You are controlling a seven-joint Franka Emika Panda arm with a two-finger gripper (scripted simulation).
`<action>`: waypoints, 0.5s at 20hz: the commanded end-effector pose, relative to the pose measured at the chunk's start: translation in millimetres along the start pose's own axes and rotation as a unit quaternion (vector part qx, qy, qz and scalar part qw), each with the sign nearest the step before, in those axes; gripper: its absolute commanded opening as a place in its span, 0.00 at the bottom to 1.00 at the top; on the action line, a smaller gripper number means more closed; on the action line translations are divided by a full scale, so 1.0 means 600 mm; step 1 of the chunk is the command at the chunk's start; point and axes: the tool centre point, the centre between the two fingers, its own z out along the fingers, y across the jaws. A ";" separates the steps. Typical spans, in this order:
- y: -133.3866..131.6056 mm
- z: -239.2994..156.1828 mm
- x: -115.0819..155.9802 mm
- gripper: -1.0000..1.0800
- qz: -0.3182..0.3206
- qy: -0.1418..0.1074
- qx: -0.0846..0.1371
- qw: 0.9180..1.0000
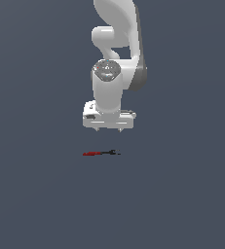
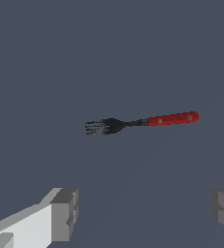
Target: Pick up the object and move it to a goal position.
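Note:
The object (image 1: 100, 153) is a small fork with a red handle and a black tined head, lying flat on the dark grey floor. In the wrist view the object (image 2: 142, 122) shows the same red handle and black tines, lying ahead of the fingers (image 2: 65, 213). My gripper (image 1: 109, 131) hangs a short way above it and slightly toward the exterior view's right. The gripper (image 2: 145, 210) is open, its two grey fingers spread wide with nothing between them.
The white arm (image 1: 115, 44) rises from the gripper toward the top of the exterior view. A plain dark grey floor (image 1: 36, 194) surrounds the fork on all sides.

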 end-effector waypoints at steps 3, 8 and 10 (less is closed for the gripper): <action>-0.007 -0.005 0.001 0.96 -0.008 0.002 -0.003 1.000; -0.005 -0.004 0.000 0.96 -0.009 0.001 -0.002 1.000; -0.005 -0.004 0.001 0.96 -0.005 0.001 -0.002 1.000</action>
